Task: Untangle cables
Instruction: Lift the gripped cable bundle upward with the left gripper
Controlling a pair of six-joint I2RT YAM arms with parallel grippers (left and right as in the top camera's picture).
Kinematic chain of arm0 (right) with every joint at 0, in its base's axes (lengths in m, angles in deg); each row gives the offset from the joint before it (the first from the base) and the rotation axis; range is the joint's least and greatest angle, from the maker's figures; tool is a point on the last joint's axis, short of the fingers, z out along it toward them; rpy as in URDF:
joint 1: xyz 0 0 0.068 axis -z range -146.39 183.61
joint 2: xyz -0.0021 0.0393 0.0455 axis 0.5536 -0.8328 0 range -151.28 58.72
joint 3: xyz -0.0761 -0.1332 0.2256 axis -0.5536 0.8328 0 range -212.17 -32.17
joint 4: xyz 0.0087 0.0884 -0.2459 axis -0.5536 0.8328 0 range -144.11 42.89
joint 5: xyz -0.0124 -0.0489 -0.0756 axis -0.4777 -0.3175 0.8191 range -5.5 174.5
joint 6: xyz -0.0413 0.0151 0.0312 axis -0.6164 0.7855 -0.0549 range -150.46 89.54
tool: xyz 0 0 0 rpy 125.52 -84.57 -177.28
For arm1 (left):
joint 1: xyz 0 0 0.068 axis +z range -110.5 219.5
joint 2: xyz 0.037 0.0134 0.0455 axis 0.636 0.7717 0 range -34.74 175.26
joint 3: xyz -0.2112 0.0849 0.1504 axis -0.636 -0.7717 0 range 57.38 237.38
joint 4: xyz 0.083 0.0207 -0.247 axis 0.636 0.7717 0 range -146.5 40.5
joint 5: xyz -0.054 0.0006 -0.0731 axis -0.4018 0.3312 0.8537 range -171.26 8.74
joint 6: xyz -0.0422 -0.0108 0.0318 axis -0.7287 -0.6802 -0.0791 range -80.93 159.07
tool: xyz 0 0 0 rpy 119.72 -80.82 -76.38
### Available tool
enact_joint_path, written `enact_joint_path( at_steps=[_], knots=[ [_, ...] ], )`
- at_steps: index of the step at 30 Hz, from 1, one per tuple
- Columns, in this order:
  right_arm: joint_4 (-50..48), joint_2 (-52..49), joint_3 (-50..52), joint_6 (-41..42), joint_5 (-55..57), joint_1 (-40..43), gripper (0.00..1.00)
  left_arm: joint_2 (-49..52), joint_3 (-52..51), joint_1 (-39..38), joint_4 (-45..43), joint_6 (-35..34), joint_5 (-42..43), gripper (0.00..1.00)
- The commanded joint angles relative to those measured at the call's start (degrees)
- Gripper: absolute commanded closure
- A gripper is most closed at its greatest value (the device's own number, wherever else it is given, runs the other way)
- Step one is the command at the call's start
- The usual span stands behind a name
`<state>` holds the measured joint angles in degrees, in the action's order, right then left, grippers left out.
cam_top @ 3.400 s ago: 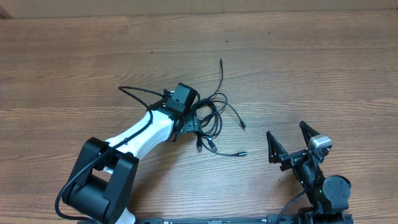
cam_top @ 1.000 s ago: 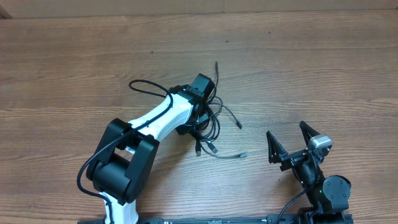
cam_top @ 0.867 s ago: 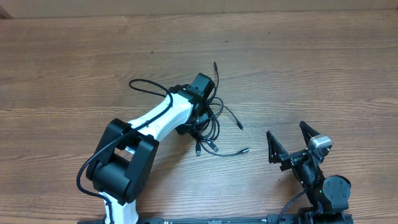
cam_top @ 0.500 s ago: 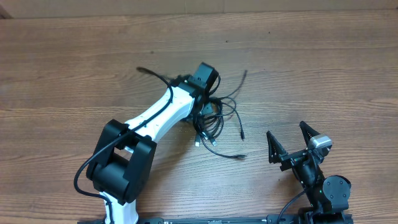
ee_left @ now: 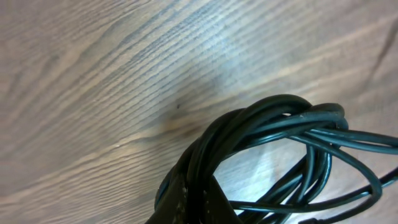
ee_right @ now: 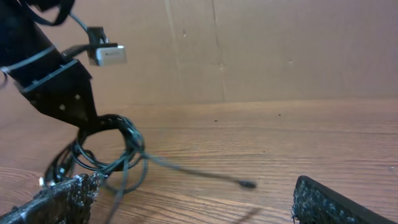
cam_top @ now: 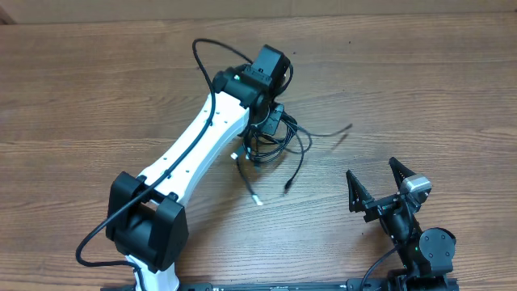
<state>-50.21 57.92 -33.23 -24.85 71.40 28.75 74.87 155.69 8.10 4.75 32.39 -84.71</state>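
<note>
Several thin black cables (cam_top: 273, 139) are being gripped as one bunched knot by the left gripper (cam_top: 272, 113), whose jaws are being kept closed on the bundle where the strands cross. The knot is being held near the middle of the wooden tabletop (cam_top: 97, 81), just below the end of the outstretched white left arm (cam_top: 206, 133). In the right wrist view the bundle is being shown hanging from that gripper in loops; whether the lowest loops are touching the wood cannot be told. Three loose ends are being trailed out of the knot. A blurred strand (cam_top: 335, 132) is being stretched out to the right. A dark-tipped end (cam_top: 287, 187) is being dangled toward the near edge. A third cord, ending in a pale plug (cam_top: 258, 200), is being trailed just beside it on the left. In the left wrist view the looped cords are being shown close up, pinched together at the bottom of the frame over the wood grain. The right gripper (cam_top: 371, 170) is being held wide open near the right near corner of the tabletop, well apart from the cables, with nothing between its fingers (ee_right: 59, 198).
</note>
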Motion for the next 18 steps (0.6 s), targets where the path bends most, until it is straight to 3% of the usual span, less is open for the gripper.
enact_joint_path(
  at_steps=[1,9,18],
  knots=[
    [-0.3,0.6,0.6,0.2,0.4,0.1,0.00,-2.4,3.6,0.2,2.2,11.6,0.7,0.96],
    [-0.7,0.6,0.6,0.2,0.9,0.1,0.00,-3.3,3.6,0.2,5.0,23.0,5.1,0.96],
    [-6.7,0.6,-0.2,1.7,-3.5,0.1,0.00,-4.2,3.7,0.2,5.0,23.8,5.5,0.96]
  ],
)
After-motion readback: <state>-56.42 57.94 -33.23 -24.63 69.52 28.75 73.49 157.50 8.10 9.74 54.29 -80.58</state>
